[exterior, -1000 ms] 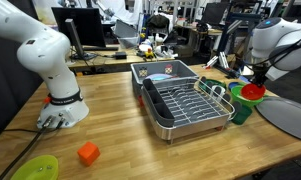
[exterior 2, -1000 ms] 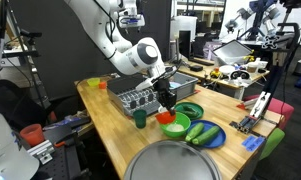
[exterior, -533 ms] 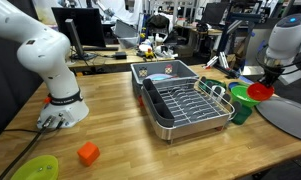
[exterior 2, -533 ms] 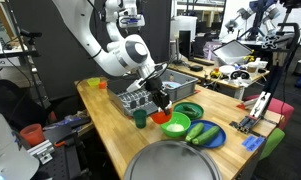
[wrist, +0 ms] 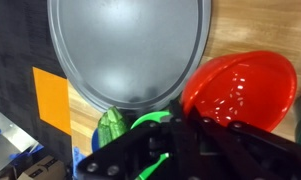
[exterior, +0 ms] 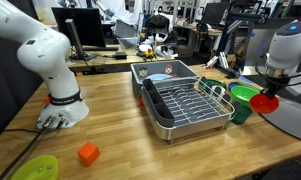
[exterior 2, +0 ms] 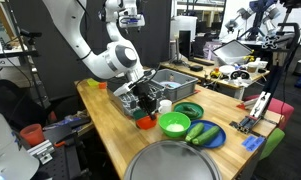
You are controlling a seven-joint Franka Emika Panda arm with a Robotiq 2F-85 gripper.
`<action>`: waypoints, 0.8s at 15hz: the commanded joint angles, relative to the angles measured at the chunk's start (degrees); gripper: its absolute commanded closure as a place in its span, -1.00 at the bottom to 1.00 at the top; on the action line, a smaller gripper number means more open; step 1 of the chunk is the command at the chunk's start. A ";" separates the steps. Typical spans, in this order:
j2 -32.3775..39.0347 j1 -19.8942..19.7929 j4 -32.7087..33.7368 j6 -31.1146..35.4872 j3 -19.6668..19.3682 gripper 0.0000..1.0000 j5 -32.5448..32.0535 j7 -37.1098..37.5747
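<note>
The jaws are clenching the rim of the red bowl and are holding it low over the counter. The bowl is hanging just beside the green cup, near the rack and the green bowl. In the wrist view, a grey round lid is lying next to it.

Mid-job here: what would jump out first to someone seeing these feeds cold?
The red bowl hangs from the gripper, jaws shut on it, over the wooden table near the dish rack. Next comes the big round grey tray filling the wrist view, with the bright green bowl beside it in an exterior view.
</note>
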 commanded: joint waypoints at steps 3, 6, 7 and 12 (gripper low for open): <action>0.39 -1.40 -3.85 2.28 1.77 0.96 -0.17 -5.54; 3.89 -1.43 -4.04 6.24 1.75 0.96 -0.91 -5.93; 5.69 -1.42 -3.54 7.99 1.55 0.96 -0.96 -6.29; 9.53 -1.58 -1.98 13.59 0.01 0.96 -1.70 -7.37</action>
